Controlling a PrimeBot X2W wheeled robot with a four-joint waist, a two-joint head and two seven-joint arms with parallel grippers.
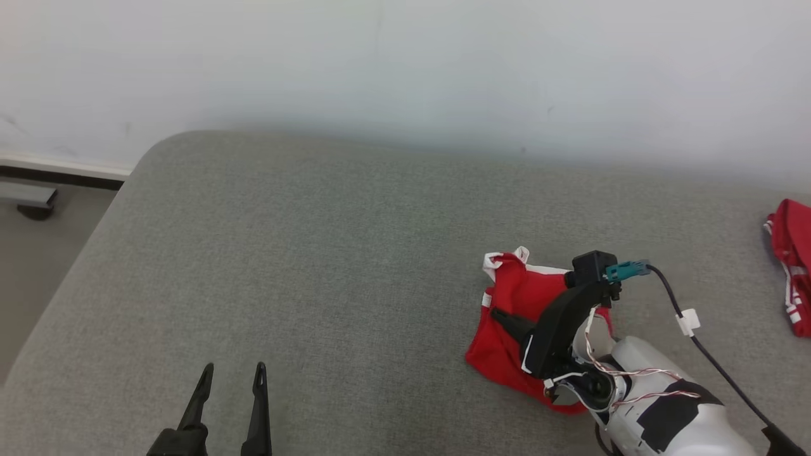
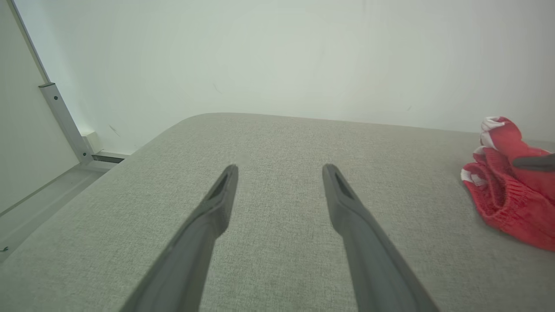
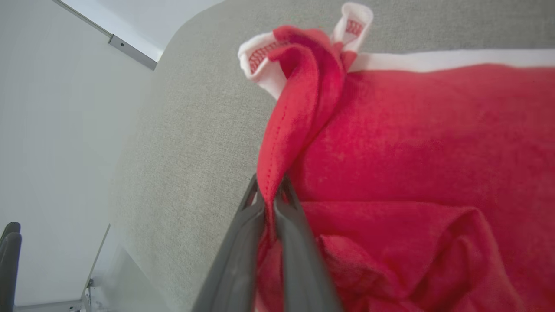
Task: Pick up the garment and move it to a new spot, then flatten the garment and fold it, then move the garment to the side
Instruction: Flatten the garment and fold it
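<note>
The garment [image 1: 510, 335] is red with white trim and lies crumpled on the grey padded surface [image 1: 329, 253], right of centre. My right gripper [image 1: 496, 312] reaches over it from the lower right. In the right wrist view this gripper [image 3: 269, 193] is shut on a raised red fold of the garment [image 3: 412, 143], and the white-edged corner stands up just beyond the tips. My left gripper [image 1: 233, 373] hovers open over bare surface at the lower left, well apart from the garment. The left wrist view shows its spread fingers [image 2: 217, 203] holding nothing, with the garment [image 2: 503, 203] far to the right.
A second red and white piece of clothing [image 1: 792, 272] lies at the surface's far right edge. A pale wall [image 1: 405, 63] rises behind the surface. The rounded left corner drops to the floor [image 1: 44, 253]. A black cable [image 1: 703, 342] trails from my right wrist.
</note>
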